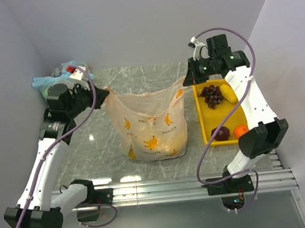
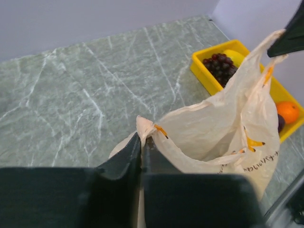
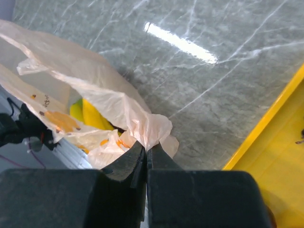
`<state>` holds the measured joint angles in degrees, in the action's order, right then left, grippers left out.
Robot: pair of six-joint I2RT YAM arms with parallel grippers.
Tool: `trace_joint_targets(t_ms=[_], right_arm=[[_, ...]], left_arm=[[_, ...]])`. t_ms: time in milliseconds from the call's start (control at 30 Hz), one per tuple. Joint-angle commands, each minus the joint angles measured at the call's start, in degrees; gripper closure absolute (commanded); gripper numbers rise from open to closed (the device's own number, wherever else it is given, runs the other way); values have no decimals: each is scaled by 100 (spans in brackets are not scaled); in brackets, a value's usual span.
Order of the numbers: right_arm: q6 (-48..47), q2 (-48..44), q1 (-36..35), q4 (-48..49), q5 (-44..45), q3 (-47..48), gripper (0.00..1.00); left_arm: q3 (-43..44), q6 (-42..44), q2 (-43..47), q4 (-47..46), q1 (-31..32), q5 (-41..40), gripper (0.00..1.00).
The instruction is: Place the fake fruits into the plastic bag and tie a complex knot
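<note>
Nearest the arm bases, the bottom of the plastic bag [image 1: 151, 125] rests on the marble table [image 1: 138, 78] at about the centre of the top view. It is peach, translucent and printed with small bananas. At 4 o'clock from it lies the near end of a yellow tray [image 1: 202, 121], holding a maroon fruit [image 1: 221, 133] with an orange [image 1: 241, 131] just beside it on the right. Farther up the same tray, at 2 o'clock from the bag, the purple grapes [image 1: 211, 95] lie beside a plump yellow fruit. The bag's mouth is stretched wide between the two arms. The left gripper [image 2: 142, 142], at 10 o'clock, has its jaws pressed together on a pinch of the bag's upper left edge. The right gripper [image 3: 146, 147], at 1 o'clock, is likewise clamped tight on the upper right edge, next to the tray's far corner. A yellow patch shows through the film in the right wrist view; fruit or print, I cannot tell. Farthest off, at 10 o'clock in the back corner, sits a pale blue-green bag [image 1: 45, 81].
</note>
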<state>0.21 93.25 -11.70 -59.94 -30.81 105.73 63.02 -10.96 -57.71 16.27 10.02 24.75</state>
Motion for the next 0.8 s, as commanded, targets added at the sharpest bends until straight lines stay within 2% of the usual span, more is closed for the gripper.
trace_joint_targets(t_ms=[0,67,100,167,200,367,433,500,567,667,733,767], right_arm=[[-258,-395,-42,-123,-696,553,100],[-232,-483,-34,-140,-987,580,100],[-145,-536,-42,-123,-1250,528,100],[-100,-685,-42,-114,-1550,440,100],[-100,-790,-42,-132,-1812,326,100],[-109,-1072,-42,-246,-2052,-52,100],[-152,-1186,-43,-290,-2000,-193,100],[-214,-1274,-42,-369,-1868,-289,97],[-275,-1318,-42,-465,-1693,-316,95],[-320,-1450,-34,-536,-1622,-334,93],[-311,-1555,-42,-536,-1674,-369,87],[-320,-1582,-42,-553,-1700,-369,74]], left_arm=[[394,225,155,-55,-18,854,87],[596,348,138,-10,-18,1118,72],[684,384,85,-27,-9,1267,56],[1009,402,-3,-98,-9,1330,44],[1141,410,-160,-159,0,1383,34],[2195,962,-854,51,420,1348,26],[2476,1296,-1145,235,973,1287,21],[2592,1693,-1408,394,1665,1216,20],[2610,1886,-1541,491,2011,1408,20],[2277,1904,-1629,79,2670,1340,20],[2031,1914,-1673,-158,3092,1234,18],[1969,1896,-1708,-394,3198,1164,18]])
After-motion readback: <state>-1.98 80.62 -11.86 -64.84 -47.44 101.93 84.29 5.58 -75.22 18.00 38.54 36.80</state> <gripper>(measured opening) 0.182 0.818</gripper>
